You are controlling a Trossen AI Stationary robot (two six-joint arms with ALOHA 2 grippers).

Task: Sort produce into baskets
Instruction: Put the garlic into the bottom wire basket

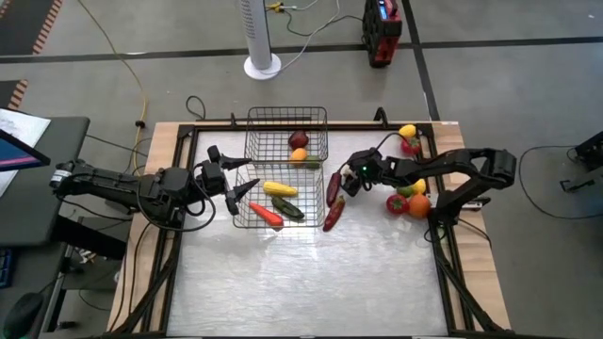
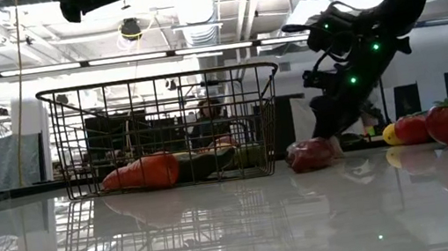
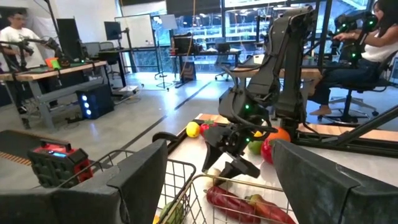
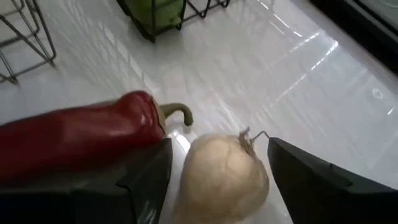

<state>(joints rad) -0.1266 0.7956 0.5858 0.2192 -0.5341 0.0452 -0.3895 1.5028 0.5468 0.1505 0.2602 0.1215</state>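
Note:
Two black wire baskets stand mid-table. The far one [image 1: 287, 137] holds a dark red and an orange fruit. The near one [image 1: 278, 202] holds yellow corn, an orange carrot and a green vegetable. My left gripper [image 1: 251, 173] is open and empty above the near basket's left rim [image 3: 219, 149]. My right gripper [image 1: 341, 185] is open, down at the table right of the baskets. Its fingers stand on either side of a pale round onion-like piece [image 4: 221, 177]. A dark red pepper [image 4: 74, 134] lies on the table beside that piece. A second red pepper [image 1: 334, 215] lies nearer. My right gripper comes slanting down from the table's right side, one finger on each side of the pale round piece [image 4: 249, 168]. That piece rests on the table. I cannot tell whether the fingers [image 4: 292, 174] touch it.
More produce lies at the table's right: a yellow fruit [image 1: 407, 131], a red one [image 1: 412, 146], a red tomato [image 1: 398, 203], an orange fruit [image 1: 418, 206] and another yellow one [image 1: 417, 186]. Bare white tabletop [image 1: 311, 282] lies toward the near edge. People sit in the room beyond.

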